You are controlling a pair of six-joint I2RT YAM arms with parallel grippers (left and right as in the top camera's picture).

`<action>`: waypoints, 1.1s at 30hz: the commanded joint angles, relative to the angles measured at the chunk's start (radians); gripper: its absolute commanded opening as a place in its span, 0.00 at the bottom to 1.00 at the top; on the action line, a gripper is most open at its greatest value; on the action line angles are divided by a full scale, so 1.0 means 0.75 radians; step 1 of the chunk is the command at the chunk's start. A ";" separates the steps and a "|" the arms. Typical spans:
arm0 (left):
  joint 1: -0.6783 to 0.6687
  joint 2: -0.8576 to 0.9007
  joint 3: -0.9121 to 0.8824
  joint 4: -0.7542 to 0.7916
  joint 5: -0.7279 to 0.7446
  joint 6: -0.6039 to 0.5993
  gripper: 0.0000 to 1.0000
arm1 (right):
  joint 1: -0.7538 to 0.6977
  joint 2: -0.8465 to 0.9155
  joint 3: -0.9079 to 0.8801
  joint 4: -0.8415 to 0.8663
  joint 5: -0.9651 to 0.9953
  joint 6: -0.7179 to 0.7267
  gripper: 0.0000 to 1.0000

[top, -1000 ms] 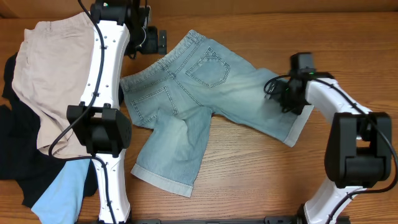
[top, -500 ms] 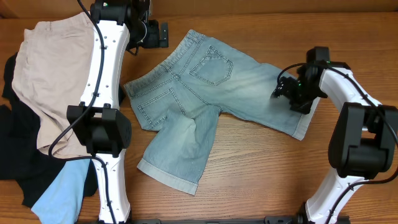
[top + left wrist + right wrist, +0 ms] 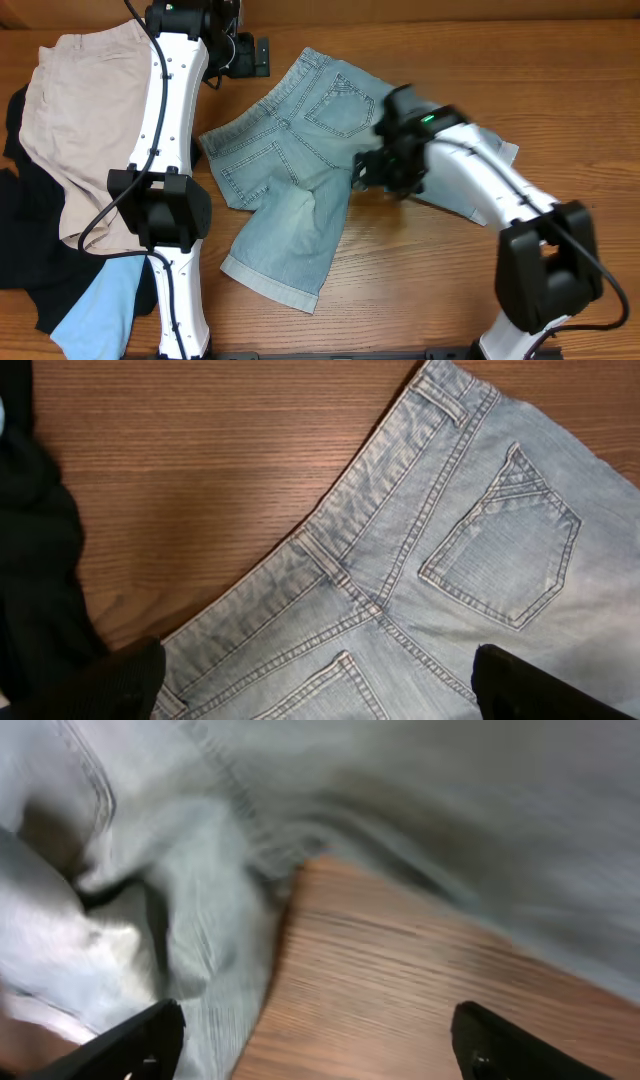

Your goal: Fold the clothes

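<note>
Two grippers are counted, each with its pair of fingers spread wide and nothing held. Between the fingers (image 3: 135, 1042) of the right gripper (image 3: 318, 1020) bare wood of the table (image 3: 400, 990) is seen, and bunched, blurred fabric of the denim shorts (image 3: 170, 910) is found just beside one finger; whether it is touched cannot be told. From overhead this gripper is placed low at the crotch of the shorts, where the two legs part, and one leg is partly covered by the right arm (image 3: 470, 180) stretched across it. One pair of denim shorts is counted, laid back side up with two back pockets shown. Farther off, past the waistband, the left gripper (image 3: 318, 660) is hung over the upper edge of the shorts; the waistband, a belt loop and two pockets, one only in part, are framed beneath it in its wrist view. Farthest from the right gripper, a heap is laid beyond the left arm (image 3: 165, 120), which stands between it and the denim: one pair of beige shorts (image 3: 85, 120), black cloth (image 3: 30, 250) whose number of pieces cannot be told, and one sky-blue garment (image 3: 100, 310).
</note>
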 commanded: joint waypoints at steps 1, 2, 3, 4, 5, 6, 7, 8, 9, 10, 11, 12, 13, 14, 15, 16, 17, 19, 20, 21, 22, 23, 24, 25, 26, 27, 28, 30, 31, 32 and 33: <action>0.008 -0.009 0.025 -0.001 -0.017 -0.003 1.00 | 0.122 -0.008 -0.080 0.057 0.164 0.023 0.90; 0.008 -0.009 0.025 0.000 -0.017 -0.003 1.00 | 0.161 -0.006 -0.079 0.064 0.199 0.012 0.90; 0.008 -0.009 0.025 0.000 -0.017 -0.003 1.00 | 0.180 -0.006 -0.075 0.065 0.208 -0.011 0.90; 0.008 -0.009 0.025 -0.001 -0.017 -0.003 1.00 | 0.197 -0.006 -0.066 0.065 0.210 -0.040 0.89; 0.008 -0.009 0.025 -0.001 -0.017 -0.003 1.00 | 0.207 -0.006 -0.062 0.065 0.210 -0.059 0.89; 0.008 -0.009 0.025 -0.001 -0.017 -0.003 1.00 | 0.214 -0.006 -0.061 0.069 0.209 -0.087 0.86; 0.008 -0.009 0.025 -0.001 -0.017 -0.003 1.00 | 0.220 -0.006 -0.061 0.069 0.210 -0.116 0.86; 0.008 -0.008 0.025 -0.001 -0.017 -0.003 1.00 | 0.223 -0.006 -0.061 0.066 0.210 -0.151 0.85; 0.008 -0.009 0.025 -0.001 -0.017 -0.003 1.00 | 0.226 -0.005 -0.062 0.061 0.210 -0.174 0.85; 0.008 -0.009 0.025 -0.001 -0.017 -0.003 1.00 | 0.229 -0.001 -0.062 0.054 0.205 -0.199 0.85; 0.008 -0.008 0.025 -0.001 -0.017 -0.003 1.00 | 0.232 0.002 -0.062 0.049 0.204 -0.210 0.84; 0.008 -0.009 0.025 -0.002 -0.017 -0.003 1.00 | 0.238 0.004 -0.062 0.042 0.198 -0.228 0.83; 0.008 -0.009 0.025 -0.002 -0.017 -0.003 1.00 | 0.245 0.005 -0.062 0.038 0.191 -0.233 0.83; 0.008 -0.008 0.025 -0.003 -0.017 -0.003 1.00 | 0.255 0.006 -0.062 0.033 0.189 -0.233 0.83; 0.008 -0.009 0.025 -0.005 -0.017 -0.003 1.00 | 0.265 0.006 -0.061 0.025 0.189 -0.232 0.83; 0.008 -0.009 0.025 -0.007 -0.017 -0.003 1.00 | 0.276 0.006 -0.060 0.010 0.181 -0.232 0.85; 0.008 -0.009 0.025 -0.012 -0.017 -0.003 1.00 | 0.291 0.006 -0.051 -0.025 0.140 -0.231 0.87; 0.008 -0.008 0.025 -0.027 -0.020 -0.003 1.00 | 0.316 0.006 -0.029 -0.090 -0.017 -0.179 0.91; 0.008 -0.009 0.025 -0.031 -0.021 -0.003 1.00 | 0.322 0.006 -0.024 -0.099 -0.074 -0.107 0.91; 0.008 -0.009 0.025 -0.036 -0.021 -0.002 1.00 | 0.327 0.006 -0.024 -0.098 -0.125 -0.005 0.91; 0.008 -0.008 0.025 -0.040 -0.021 -0.003 1.00 | 0.331 0.006 -0.024 -0.096 -0.179 0.135 0.91; 0.008 -0.008 0.025 -0.044 -0.021 -0.003 1.00 | 0.334 0.006 -0.025 -0.087 -0.204 0.208 0.90; 0.008 -0.009 0.025 -0.048 -0.021 -0.003 1.00 | 0.341 0.006 -0.025 -0.074 -0.216 0.270 0.88; 0.008 -0.008 0.025 -0.052 -0.021 -0.003 1.00 | 0.347 0.006 -0.025 -0.055 -0.215 0.326 0.87; 0.008 -0.008 0.025 -0.052 -0.021 -0.003 1.00 | 0.355 0.006 -0.027 -0.024 -0.210 0.380 0.84; 0.008 -0.008 0.025 -0.051 -0.021 -0.003 1.00 | 0.367 0.006 -0.035 0.015 -0.204 0.426 0.81; 0.008 -0.008 0.025 -0.051 -0.021 -0.003 1.00 | 0.374 0.006 -0.040 0.031 -0.200 0.444 0.79; 0.008 -0.009 0.025 -0.051 -0.021 -0.003 1.00 | 0.395 0.007 -0.055 0.045 -0.156 0.486 0.78; 0.008 -0.009 0.025 -0.052 -0.021 -0.003 1.00 | 0.404 0.007 -0.066 0.040 -0.111 0.514 0.78; 0.008 -0.008 0.025 -0.055 -0.021 -0.003 1.00 | 0.410 0.007 -0.079 0.032 -0.072 0.537 0.78; 0.008 -0.008 0.025 -0.057 -0.021 -0.003 1.00 | 0.412 0.007 -0.086 0.022 -0.049 0.556 0.77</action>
